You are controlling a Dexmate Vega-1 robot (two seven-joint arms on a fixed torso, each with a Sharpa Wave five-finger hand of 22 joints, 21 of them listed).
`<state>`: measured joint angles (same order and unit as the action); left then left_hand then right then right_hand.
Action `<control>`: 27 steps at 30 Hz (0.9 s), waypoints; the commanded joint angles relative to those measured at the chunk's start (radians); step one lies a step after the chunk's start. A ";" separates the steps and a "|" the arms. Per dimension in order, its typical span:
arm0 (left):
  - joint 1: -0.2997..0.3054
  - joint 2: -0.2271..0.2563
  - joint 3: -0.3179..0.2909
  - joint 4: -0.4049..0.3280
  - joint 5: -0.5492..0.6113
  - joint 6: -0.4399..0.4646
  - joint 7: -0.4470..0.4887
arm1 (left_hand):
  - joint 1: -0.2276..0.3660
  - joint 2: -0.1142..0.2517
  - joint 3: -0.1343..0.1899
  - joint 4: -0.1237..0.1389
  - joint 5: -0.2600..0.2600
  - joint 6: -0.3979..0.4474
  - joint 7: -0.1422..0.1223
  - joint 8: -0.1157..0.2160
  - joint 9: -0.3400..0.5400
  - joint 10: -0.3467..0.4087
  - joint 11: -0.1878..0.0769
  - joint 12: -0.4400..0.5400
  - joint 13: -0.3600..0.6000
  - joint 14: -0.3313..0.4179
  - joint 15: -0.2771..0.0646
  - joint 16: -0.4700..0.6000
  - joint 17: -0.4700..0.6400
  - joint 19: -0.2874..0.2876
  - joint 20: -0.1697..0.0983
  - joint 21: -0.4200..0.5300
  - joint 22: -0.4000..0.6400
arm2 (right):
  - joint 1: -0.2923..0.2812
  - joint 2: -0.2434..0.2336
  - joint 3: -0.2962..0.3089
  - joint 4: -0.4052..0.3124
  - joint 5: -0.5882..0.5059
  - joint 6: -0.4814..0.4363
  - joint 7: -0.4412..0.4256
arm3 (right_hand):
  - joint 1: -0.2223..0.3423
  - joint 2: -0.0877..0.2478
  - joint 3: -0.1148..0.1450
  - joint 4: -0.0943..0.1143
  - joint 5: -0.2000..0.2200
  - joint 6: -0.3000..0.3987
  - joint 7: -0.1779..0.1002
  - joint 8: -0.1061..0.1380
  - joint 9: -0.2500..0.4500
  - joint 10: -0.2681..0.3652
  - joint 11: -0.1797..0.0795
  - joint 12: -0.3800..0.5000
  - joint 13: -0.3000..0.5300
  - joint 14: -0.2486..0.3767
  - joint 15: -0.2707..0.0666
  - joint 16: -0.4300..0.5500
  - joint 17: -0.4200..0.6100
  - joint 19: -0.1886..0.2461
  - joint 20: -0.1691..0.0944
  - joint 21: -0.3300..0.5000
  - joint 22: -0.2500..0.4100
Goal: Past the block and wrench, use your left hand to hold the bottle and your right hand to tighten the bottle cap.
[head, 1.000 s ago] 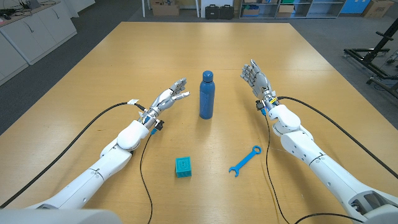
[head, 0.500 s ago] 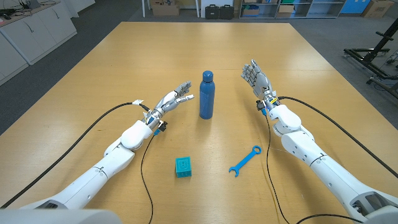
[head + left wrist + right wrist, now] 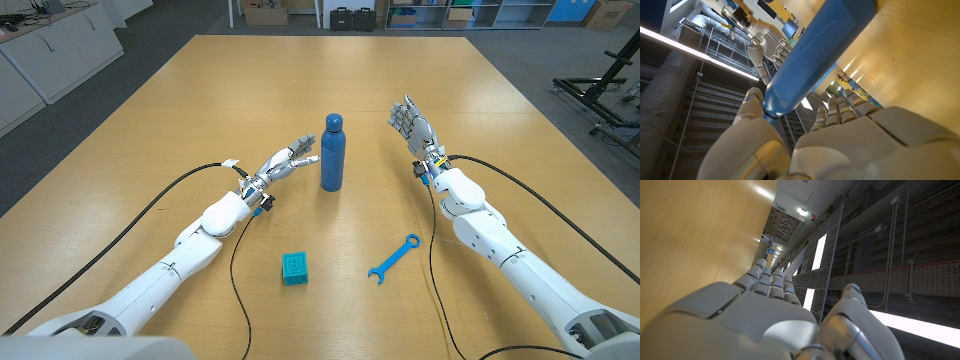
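Note:
A blue bottle (image 3: 332, 153) with a blue cap (image 3: 333, 121) stands upright mid-table. My left hand (image 3: 288, 162) reaches in from the left, fingers spread, its fingertips close beside the bottle's middle to upper body; contact is unclear. In the left wrist view the bottle (image 3: 815, 55) lies between the thumb and fingers of that hand (image 3: 805, 145), ungripped. My right hand (image 3: 412, 124) stands open to the right of the bottle, well apart from it, holding nothing. The right wrist view shows that hand (image 3: 765, 315) over bare table.
A small teal block (image 3: 294, 268) lies near the front, left of a blue wrench (image 3: 394, 259). Black cables (image 3: 235, 270) trail from both arms across the wooden table (image 3: 200, 90). Cabinets and boxes stand beyond the far edge.
My left hand has moved steadily right toward the bottle, its fingertips now almost at the bottle's side. The right hand, bottle, block and wrench have stayed put.

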<state>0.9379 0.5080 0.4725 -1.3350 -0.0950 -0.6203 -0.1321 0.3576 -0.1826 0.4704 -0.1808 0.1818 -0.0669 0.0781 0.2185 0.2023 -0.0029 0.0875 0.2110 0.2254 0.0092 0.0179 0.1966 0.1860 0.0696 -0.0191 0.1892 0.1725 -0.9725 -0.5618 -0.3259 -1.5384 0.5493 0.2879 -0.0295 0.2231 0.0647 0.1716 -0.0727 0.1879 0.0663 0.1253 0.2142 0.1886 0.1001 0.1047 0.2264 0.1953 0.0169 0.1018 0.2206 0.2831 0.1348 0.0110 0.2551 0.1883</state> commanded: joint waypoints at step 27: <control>-0.141 -0.105 0.074 0.207 -0.016 -0.051 -0.109 | 0.056 0.001 -0.018 0.000 0.006 0.088 -0.004 0.044 0.006 0.077 -0.008 0.028 -0.002 0.077 -0.013 0.022 0.001 0.060 -0.011 0.013 0.001 | -0.014 -0.006 0.004 -0.025 0.001 0.002 -0.009 | 0.006 0.011 0.002 -0.012 -0.007 0.009 0.027 -0.002 0.003 0.014 0.004 0.006 0.002 0.008 0.004 0.003 0.002 0.011 -0.001 -0.004 0.005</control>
<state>0.8419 0.4367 0.5255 -1.2041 -0.0954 -0.6499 -0.2018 0.4023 -0.1825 0.4554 -0.1794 0.1818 0.0145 0.0743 0.2553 0.2022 0.0685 0.0767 0.2334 0.2230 0.0788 0.0054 0.2122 0.1862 0.1191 -0.0303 0.1966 0.1726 -0.9791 -0.5630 -0.3248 -1.5501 0.5505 0.2903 -0.0321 0.2230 0.0647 0.1714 -0.0812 0.1801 0.0701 0.1212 0.2143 0.1885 0.1057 0.1104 0.2263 0.1954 0.0168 0.1018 0.2206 0.2833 0.1348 0.0110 0.2552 0.1883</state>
